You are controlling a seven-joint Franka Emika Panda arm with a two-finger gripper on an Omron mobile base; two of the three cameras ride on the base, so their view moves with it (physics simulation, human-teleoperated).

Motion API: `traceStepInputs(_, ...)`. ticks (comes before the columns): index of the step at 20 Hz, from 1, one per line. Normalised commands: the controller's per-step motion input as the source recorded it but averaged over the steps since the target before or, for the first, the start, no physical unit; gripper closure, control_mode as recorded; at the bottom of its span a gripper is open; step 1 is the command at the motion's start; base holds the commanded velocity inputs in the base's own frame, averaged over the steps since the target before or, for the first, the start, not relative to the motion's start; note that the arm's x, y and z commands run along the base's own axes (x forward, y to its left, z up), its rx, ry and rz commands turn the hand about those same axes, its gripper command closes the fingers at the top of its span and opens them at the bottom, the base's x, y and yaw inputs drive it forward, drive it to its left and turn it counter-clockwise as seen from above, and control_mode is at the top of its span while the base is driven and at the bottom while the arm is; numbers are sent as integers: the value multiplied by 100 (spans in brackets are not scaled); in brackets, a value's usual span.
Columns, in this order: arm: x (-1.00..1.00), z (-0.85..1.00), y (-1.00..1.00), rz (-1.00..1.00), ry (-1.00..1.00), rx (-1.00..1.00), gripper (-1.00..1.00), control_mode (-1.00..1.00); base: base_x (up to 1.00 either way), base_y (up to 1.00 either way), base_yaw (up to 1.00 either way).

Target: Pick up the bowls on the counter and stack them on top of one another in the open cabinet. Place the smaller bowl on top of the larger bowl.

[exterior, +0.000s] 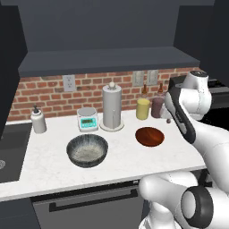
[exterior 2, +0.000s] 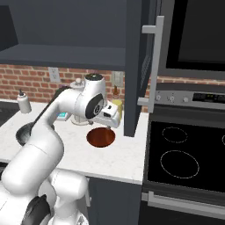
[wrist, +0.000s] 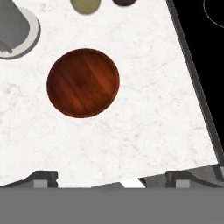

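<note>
The gripper [wrist: 111, 177] hangs above the counter [wrist: 144, 109] with its jaws spread wide and nothing between them. The small bowl [wrist: 83, 82] sits left of centre in the hand view, well clear of the fingertips. In the left base view the large bowl [exterior: 87, 150] lies lower left of centre, apart from the small one, below the cabinet [exterior: 107, 60].

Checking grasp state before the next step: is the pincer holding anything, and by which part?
Nothing is held. The pincer is open above the counter, with the smaller bowl lying untouched below it.
</note>
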Motion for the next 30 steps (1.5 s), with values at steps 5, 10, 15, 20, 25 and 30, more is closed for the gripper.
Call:
traceStepInputs(5,31,-70,-32,-42,5,10,-100,-100,0,0,0)
traceStepInputs(10,67,-27,1,-11,10,-3,-100,-100,0,0,0)
traceStepInputs(15,55,-30,0,-6,9,0,-100,-100,0,0,0)
traceStepInputs(20,43,-43,0,-2,9,2,-100,-100,0,0,0)
traceStepInputs(25,19,-41,3,0,3,9,-100,-100,0,0,0)
traceStepInputs(30,3,-30,5,0,0,15,-100,-100,0,0,0)
